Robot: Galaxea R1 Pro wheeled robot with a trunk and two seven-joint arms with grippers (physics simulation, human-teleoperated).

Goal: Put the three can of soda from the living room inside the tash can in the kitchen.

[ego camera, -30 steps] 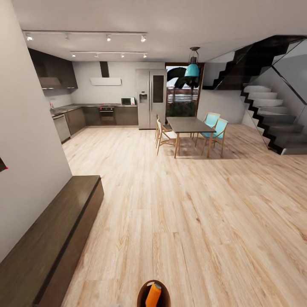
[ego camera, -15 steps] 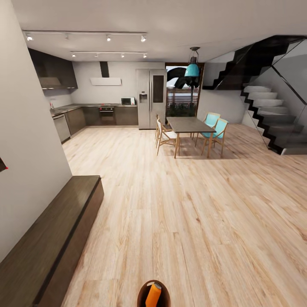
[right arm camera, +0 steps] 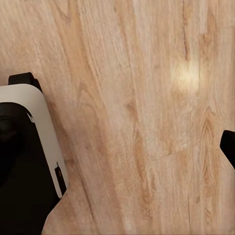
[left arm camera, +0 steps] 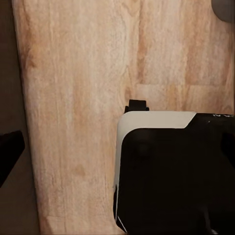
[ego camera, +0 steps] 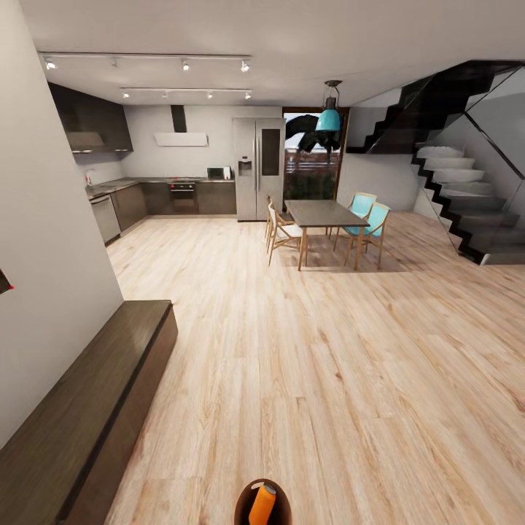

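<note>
The tash can (ego camera: 242,505), a small round bin with a brown inside, sits at the bottom edge of the head view with one bright orange can of soda (ego camera: 262,504) leaning inside it. The kitchen (ego camera: 175,191), with dark cabinets, oven, white hood and steel fridge (ego camera: 257,168), lies far ahead across the wood floor. My left gripper (left arm camera: 117,159) points down at the floor, with one dark fingertip (left arm camera: 10,152) at the frame's edge and nothing between the fingers. My right gripper (right arm camera: 117,147) also hangs over bare planks, fingertip (right arm camera: 229,147) at the edge, holding nothing.
A long low dark wooden bench (ego camera: 87,408) runs along the wall on the left. A dining table (ego camera: 322,214) with chairs stands ahead to the right, and a black staircase (ego camera: 467,197) rises at the far right. My white and black base (left arm camera: 171,171) shows under the left wrist.
</note>
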